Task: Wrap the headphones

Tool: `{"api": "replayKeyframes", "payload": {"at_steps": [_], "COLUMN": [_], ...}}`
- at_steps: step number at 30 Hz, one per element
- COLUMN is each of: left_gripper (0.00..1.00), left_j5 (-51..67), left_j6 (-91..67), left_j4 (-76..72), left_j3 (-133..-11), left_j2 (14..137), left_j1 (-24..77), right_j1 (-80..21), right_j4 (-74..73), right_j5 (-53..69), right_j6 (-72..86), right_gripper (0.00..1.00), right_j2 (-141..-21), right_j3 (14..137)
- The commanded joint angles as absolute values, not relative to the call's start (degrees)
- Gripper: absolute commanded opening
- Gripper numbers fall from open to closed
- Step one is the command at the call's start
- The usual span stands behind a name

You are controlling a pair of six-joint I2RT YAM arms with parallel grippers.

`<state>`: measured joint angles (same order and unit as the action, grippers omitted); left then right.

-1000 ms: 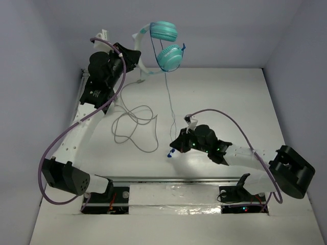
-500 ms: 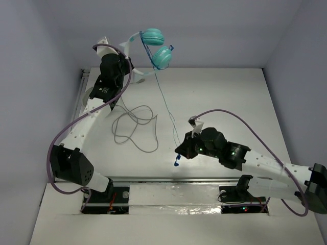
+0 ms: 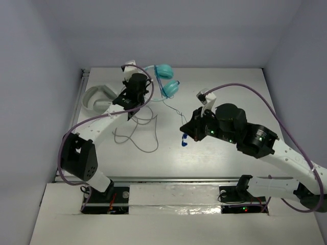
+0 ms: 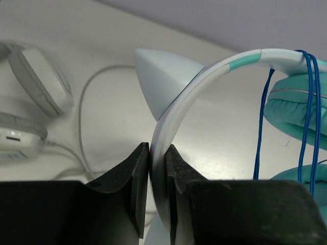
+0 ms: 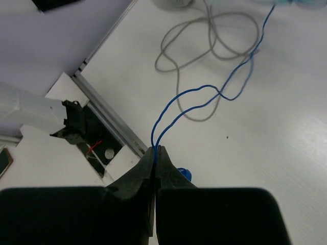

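Nearest, the right gripper (image 5: 155,152) is pinched shut on the thin blue cable (image 5: 204,97), just above its blue plug (image 3: 184,143). The cable slants far-left to the teal-cupped, white-banded headphones (image 3: 171,88), clamped by the left gripper (image 4: 157,163) at the far side of the table (image 3: 230,92).

Soft, even light from above; the white desk (image 3: 230,87) shows a mild sheen and faint shadows. The left wrist view's background is blurred.
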<state>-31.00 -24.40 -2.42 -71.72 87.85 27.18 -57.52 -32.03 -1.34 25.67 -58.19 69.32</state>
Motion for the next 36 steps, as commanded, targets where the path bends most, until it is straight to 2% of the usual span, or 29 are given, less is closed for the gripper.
{"api": "replayKeyframes", "payload": {"at_steps": [1, 10, 17, 21, 24, 29, 34, 36], "left_gripper": [0.00, 0.00, 0.00, 0.00, 0.00, 0.00, 0.00, 0.00], "left_j5": [-35.07, -33.23, -24.53, -20.22, -15.21, -6.26, -0.36, 1.83], "left_j6": [-24.70, -21.45, -19.95, -18.55, -16.44, -13.45, -12.48, -12.39], "left_j4": [-5.10, -1.50, 2.54, 7.20, 8.96, 10.53, 10.90, 11.25], "left_j3": [-70.32, -66.02, -62.14, -60.91, -60.47, -59.85, -59.24, -59.06], "left_j2": [87.01, 87.19, 84.38, 82.71, 80.95, 78.05, 75.07, 73.83], "left_j1": [28.65, 38.21, 41.92, 42.45, 42.45, 42.45, 42.45, 42.45], "right_j1": [-58.10, -58.10, -54.16, -47.14, -44.14, -38.94, -37.01, -36.48], "right_j4": [-37.61, -37.80, -32.54, -28.92, -26.55, -19.09, -13.28, -12.83], "right_j5": [-5.62, -14.93, -22.23, -13.05, -10.99, -1.77, -1.58, -5.33], "right_j6": [19.70, 11.87, 7.83, 7.03, 7.73, 13.07, 15.47, 15.29], "right_gripper": [0.00, 0.00, 0.00, 0.00, 0.00, 0.00, 0.00, 0.00], "right_j2": [-59.67, -67.67, -71.98, -72.86, -74.00, -74.88, -75.85, -75.50], "right_j3": [76.36, 87.53, 87.64, 86.13, 84.91, 81.57, 75.87, 74.71]}}
